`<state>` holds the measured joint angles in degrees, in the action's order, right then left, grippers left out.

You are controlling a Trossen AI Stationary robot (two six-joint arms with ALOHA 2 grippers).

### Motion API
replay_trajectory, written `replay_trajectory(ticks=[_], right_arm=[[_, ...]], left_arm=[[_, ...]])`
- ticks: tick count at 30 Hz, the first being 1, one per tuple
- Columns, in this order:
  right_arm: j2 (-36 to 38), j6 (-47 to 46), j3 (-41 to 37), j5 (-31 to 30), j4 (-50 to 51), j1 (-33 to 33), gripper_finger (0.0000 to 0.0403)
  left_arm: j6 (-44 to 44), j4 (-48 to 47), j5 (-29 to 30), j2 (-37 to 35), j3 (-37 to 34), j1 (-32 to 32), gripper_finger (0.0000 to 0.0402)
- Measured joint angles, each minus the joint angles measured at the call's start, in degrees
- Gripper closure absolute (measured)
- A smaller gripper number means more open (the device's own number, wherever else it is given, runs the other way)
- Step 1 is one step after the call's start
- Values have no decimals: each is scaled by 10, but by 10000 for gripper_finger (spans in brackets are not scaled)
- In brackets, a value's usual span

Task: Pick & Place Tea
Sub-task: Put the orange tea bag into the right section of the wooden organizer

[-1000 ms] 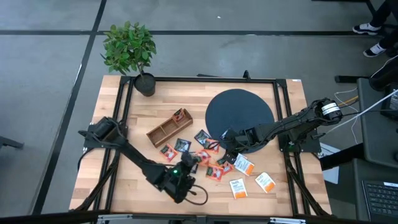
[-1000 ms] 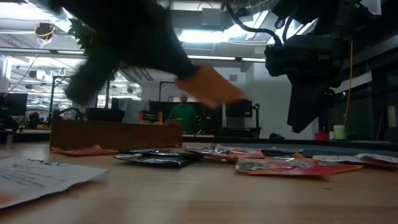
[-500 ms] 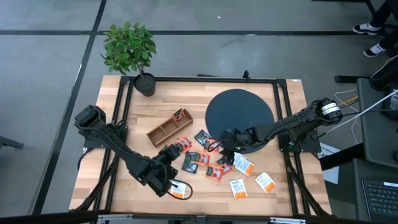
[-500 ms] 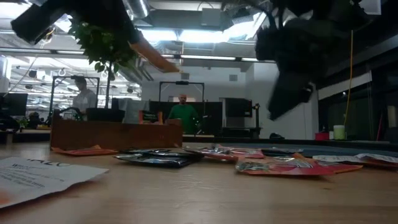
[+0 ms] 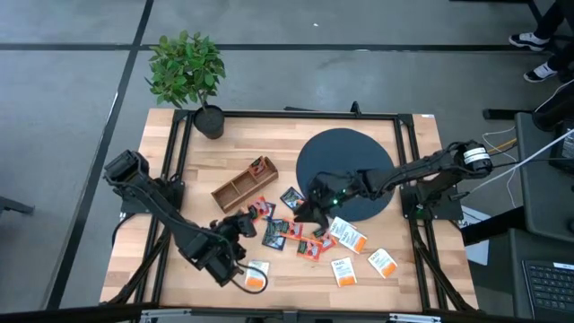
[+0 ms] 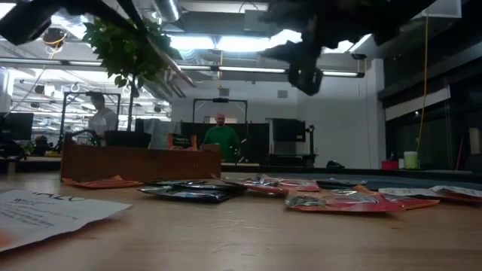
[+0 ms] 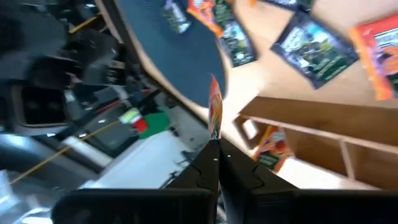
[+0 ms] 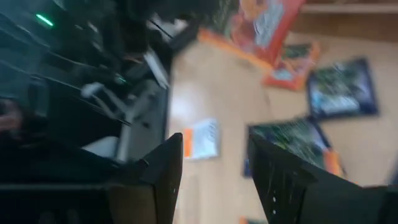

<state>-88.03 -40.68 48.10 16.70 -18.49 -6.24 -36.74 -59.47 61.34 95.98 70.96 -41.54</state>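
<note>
Several small tea sachets, dark, red-orange and white with an orange band, lie flat in a cluster (image 5: pixel 291 231) on the wooden table, near the dark disc. My left gripper (image 5: pixel 247 219) is above the table between the wooden box and the cluster, shut on a red-orange sachet (image 7: pixel 214 109). One white sachet (image 5: pixel 256 274) lies beside the left wrist. My right gripper (image 5: pixel 308 209) hovers open over the cluster's far right part at the disc's edge, touching nothing; dark sachets (image 8: pixel 292 143) lie below its fingers. My left gripper pinches the red-orange sachet between its two fingers by one edge (image 7: pixel 214 138). The wrist view shows the sachet edge-on, sticking straight out beyond the fingertips. The fingers slant in from the table's near-left side. The sachet is lifted clear of the table.
The brown divided box (image 5: pixel 244 184) lies just beyond the left gripper. The large dark round disc (image 5: pixel 350 161) sits under the right arm. A potted plant (image 5: pixel 188 76) stands at the far left corner. Bare wood shows along the left and near edges. People stand in the room behind.
My left gripper has carried the red-orange sachet up and toward the table's left and far side, nearer the wooden box, uncovering the white sachet by its wrist. My right gripper has risen and moved left over the cluster.
</note>
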Motion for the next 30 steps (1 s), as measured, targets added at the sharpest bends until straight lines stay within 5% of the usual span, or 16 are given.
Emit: replay_trajectory(ticks=[16,23,30], right_arm=[[0,-13,0,89,-88,71,191],[0,5,0,90,-89,89,184],[0,19,0,97,-82,102,193]], left_arm=[[18,28,167,0,0,-15,400],[-53,134,157,0,0,-2,400],[-113,133,126,0,0,20,400]])
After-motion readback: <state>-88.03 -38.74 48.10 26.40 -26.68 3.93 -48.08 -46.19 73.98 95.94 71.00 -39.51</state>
